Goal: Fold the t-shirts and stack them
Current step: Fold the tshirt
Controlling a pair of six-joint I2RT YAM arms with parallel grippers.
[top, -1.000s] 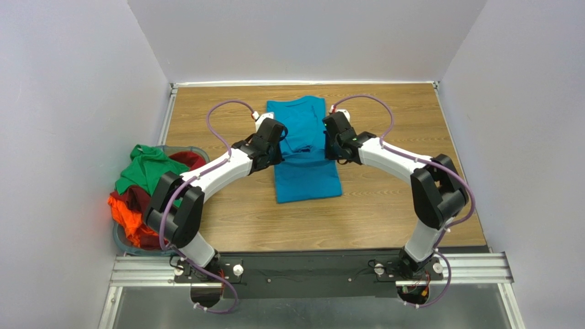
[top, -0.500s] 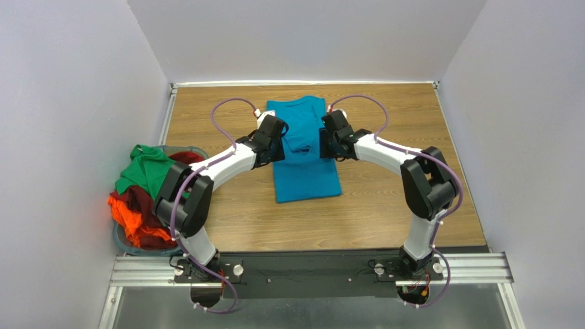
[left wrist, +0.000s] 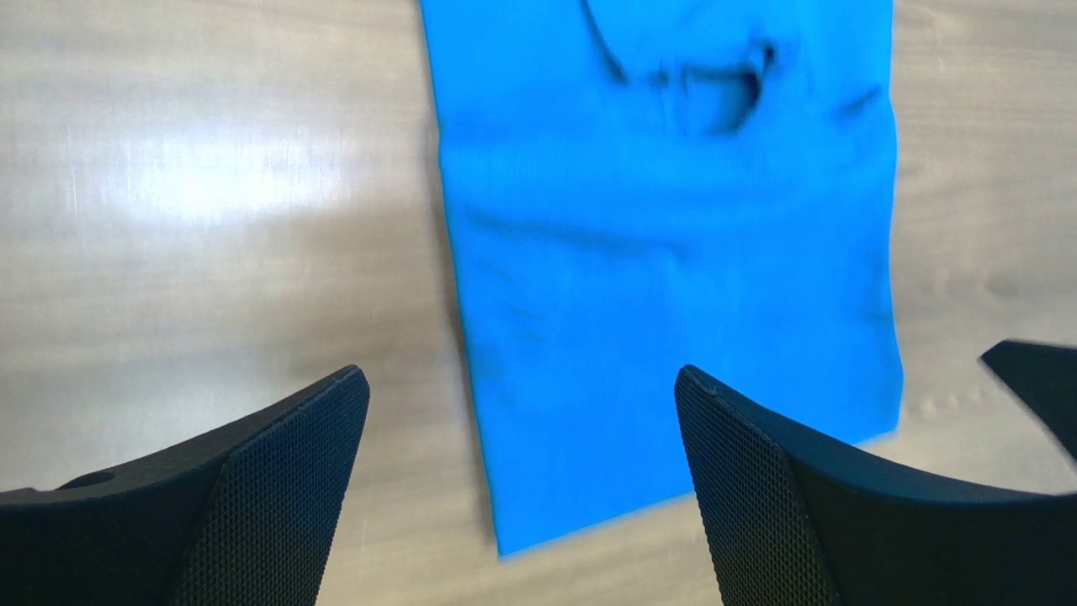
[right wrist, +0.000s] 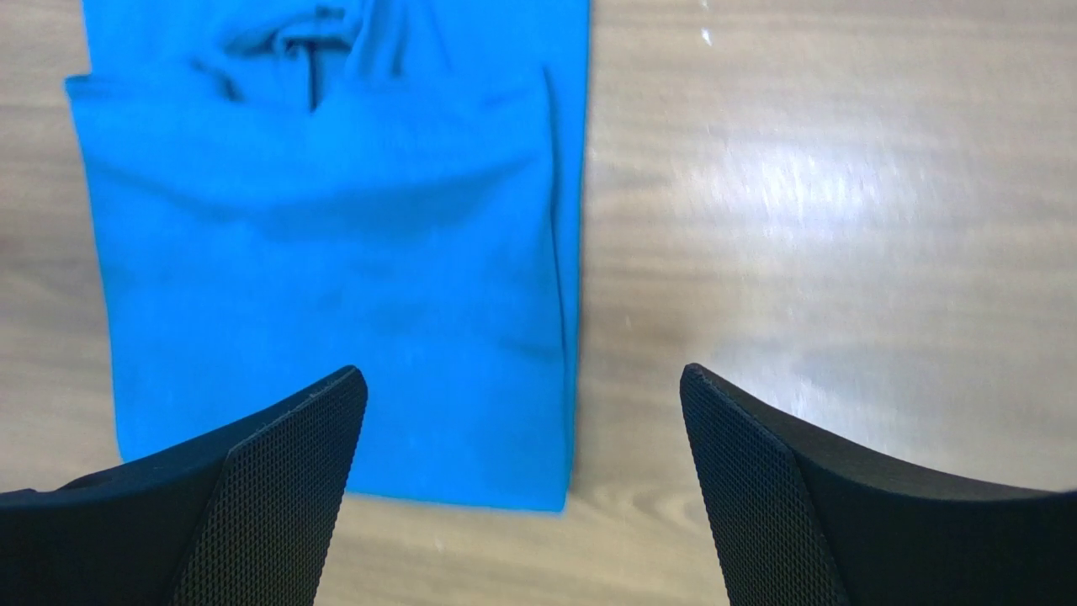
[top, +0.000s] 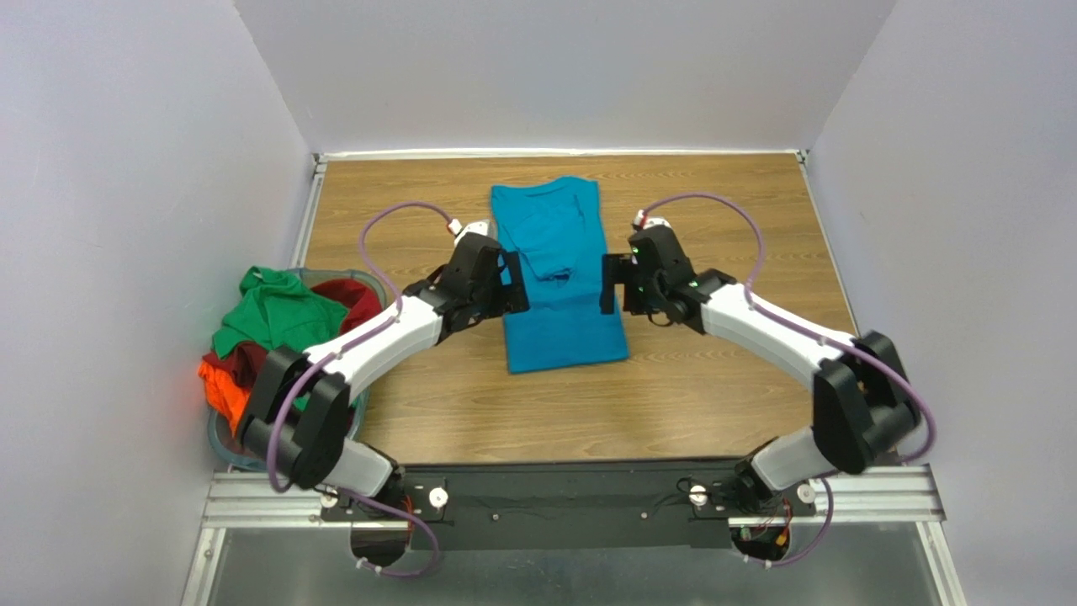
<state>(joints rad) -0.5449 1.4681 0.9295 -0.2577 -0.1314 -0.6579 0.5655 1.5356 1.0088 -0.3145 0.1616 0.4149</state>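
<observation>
A teal-blue t-shirt (top: 556, 272) lies flat on the wooden table, folded lengthwise into a narrow strip with its sleeves tucked in. My left gripper (top: 515, 283) hovers open over the strip's left edge, nothing between its fingers. The left wrist view shows the shirt (left wrist: 670, 253) below the left gripper (left wrist: 518, 379). My right gripper (top: 609, 284) hovers open at the strip's right edge, also empty. The shirt (right wrist: 341, 253) lies under the right gripper (right wrist: 521, 373) in the right wrist view. Green (top: 272, 309), dark red (top: 259, 366) and orange (top: 234, 392) t-shirts are heaped at the left.
The heap of shirts sits in a grey-blue round basket (top: 367, 280) at the table's left edge and spills over its rim. Grey walls close the table on three sides. A metal rail (top: 872, 495) carries the arm bases along the near edge.
Both grippers have opened and let go of the teal-blue shirt. They have drawn slightly apart at its left and right edges. The shirt stays in place.
</observation>
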